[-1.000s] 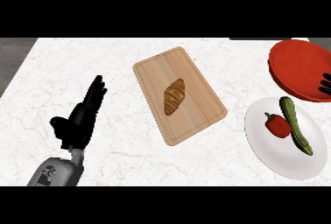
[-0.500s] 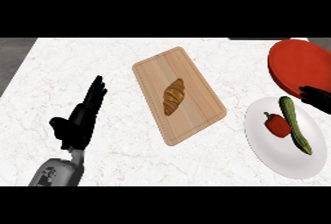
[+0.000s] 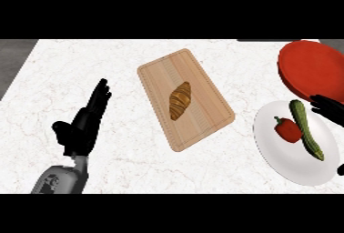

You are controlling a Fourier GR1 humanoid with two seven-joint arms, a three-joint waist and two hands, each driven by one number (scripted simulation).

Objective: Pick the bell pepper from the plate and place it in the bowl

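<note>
Head view: plate (image 3: 282, 157) holds bell pepper (image 3: 288, 130) beside zucchini (image 3: 306, 129)

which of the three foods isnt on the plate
The croissant. It lies alone on the wooden cutting board, while the red bell pepper and green zucchini sit together on the white plate.

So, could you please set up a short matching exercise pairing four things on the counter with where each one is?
Things:
1. croissant
2. bell pepper
3. red bowl
4. left hand

Places:
A. far right corner
B. on the white plate beside the zucchini
C. on the cutting board
D. open, at the left

Pairs: 1-C, 2-B, 3-A, 4-D
</note>
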